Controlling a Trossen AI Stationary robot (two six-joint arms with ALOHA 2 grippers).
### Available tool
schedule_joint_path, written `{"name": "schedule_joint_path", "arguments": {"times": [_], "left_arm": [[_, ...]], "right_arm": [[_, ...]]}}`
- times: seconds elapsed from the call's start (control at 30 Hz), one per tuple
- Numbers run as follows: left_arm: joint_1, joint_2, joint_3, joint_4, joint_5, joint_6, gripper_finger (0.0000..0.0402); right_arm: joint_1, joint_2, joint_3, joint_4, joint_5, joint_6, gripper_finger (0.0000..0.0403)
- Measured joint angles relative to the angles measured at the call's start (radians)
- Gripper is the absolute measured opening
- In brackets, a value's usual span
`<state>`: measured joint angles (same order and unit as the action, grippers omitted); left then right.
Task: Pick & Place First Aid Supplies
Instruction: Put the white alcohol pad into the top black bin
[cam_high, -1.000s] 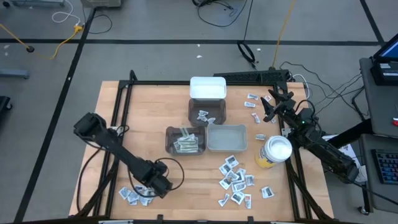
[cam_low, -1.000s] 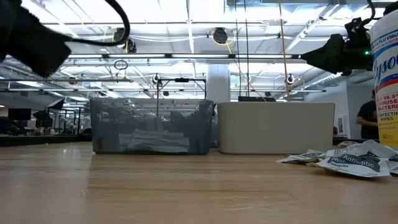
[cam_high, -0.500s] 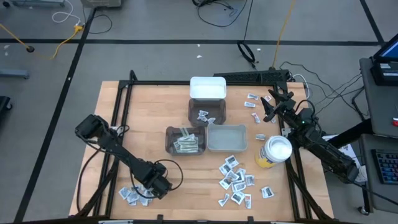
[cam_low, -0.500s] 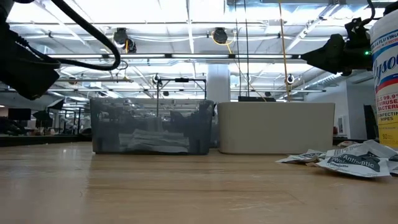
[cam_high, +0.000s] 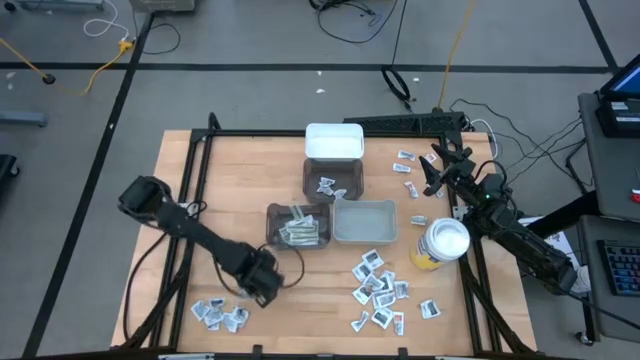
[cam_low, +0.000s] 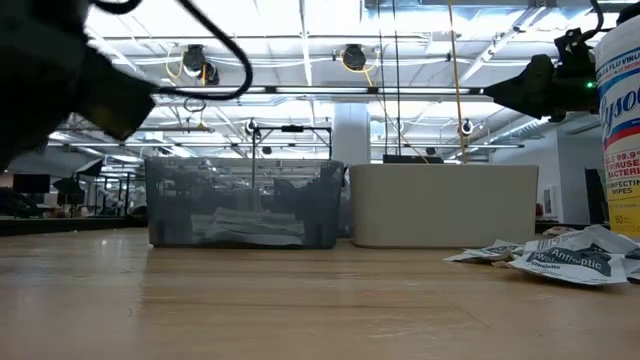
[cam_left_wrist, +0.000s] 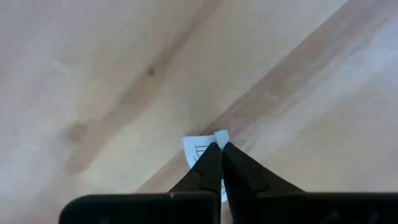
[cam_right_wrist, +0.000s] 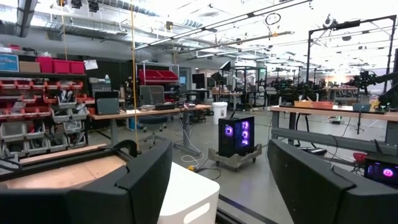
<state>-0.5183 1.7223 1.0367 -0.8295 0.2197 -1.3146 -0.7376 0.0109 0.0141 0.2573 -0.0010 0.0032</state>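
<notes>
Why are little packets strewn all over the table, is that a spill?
It looks more like unsorted stock than a spill: loose packets lie in scattered heaps on the table, and the left hand pinches one packet.

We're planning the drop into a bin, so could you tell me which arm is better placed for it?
Left: the left gripper is shut on a white packet, near the bins. The right gripper waits open, empty.
</notes>
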Motion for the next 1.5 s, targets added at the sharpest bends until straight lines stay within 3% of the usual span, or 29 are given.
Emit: {"name": "schedule_joint_path", "arguments": {"times": [0.4, 0.6, 0.8, 1.03, 1.5], "left_arm": [[0.161, -0.264, 0.002, -0.228, 0.083, 0.283, 0.0003], [0.284, -0.282, 0.07, -0.42, 0.091, 0.445, 0.0002], [0.473, -0.183, 0.267, -0.579, 0.025, 0.714, 0.0001], [0.652, 0.02, 0.542, -0.669, -0.015, 0.973, 0.0001], [0.835, 0.481, 1.164, -0.737, -0.077, 1.248, 0.0]], "right_arm": [[0.0, 0.0, 0.0, 0.0, 0.0, 0.0, 0.0263], [0.0, 0.0, 0.0, 0.001, 0.0, 0.0, 0.0263], [0.0, 0.0, 0.0, 0.0, 0.0, 0.0, 0.0263], [0.0, 0.0, 0.0, 0.0, 0.0, 0.0, 0.0263], [0.0, 0.0, 0.0, 0.0, 0.0, 0.0, 0.0263]]}}
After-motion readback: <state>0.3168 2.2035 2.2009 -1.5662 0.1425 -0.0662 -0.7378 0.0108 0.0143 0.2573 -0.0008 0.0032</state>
